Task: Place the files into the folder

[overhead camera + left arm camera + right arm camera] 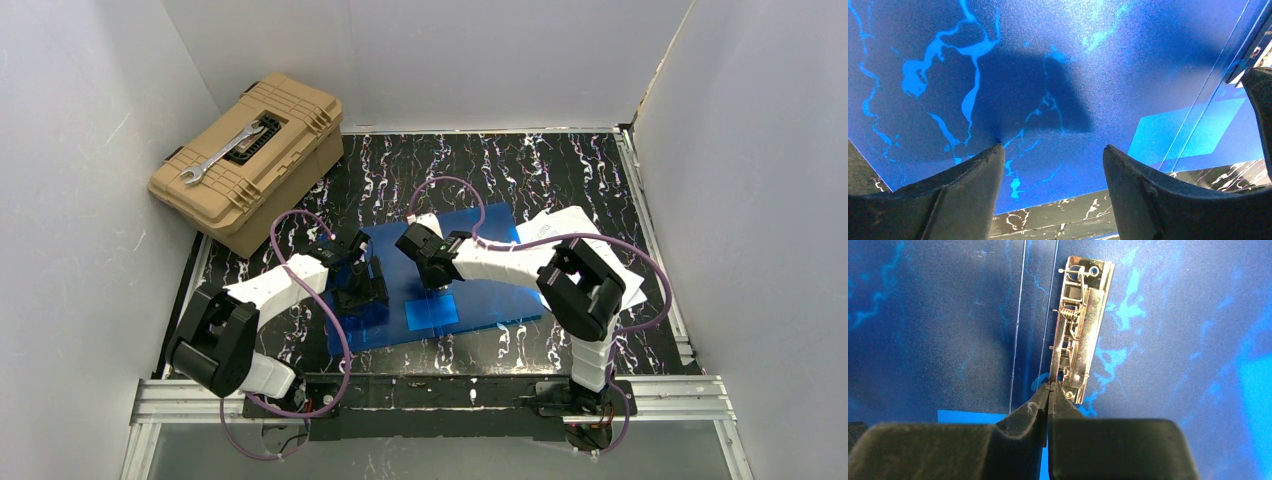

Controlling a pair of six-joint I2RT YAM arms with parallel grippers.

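Right gripper [1049, 390] pinched shut on the clip lever [1054, 365] of the metal clamp [1083, 315], mid open folder [1173, 365]. Left wrist: left gripper [1052, 150] jaws apart, over the folder's left cover near its front edge. Top: files [575, 222] lie beside the folder's right edge, partly hidden, close to the wall. Likely step: opening the clamp; next needs the lever lifted, then sheets fetched. Toolbox [250, 160] well apart.

The right arm [500, 262] seems to cover part of the files [568, 222], and 1 toolbox [250, 160] fills the back-left corner.
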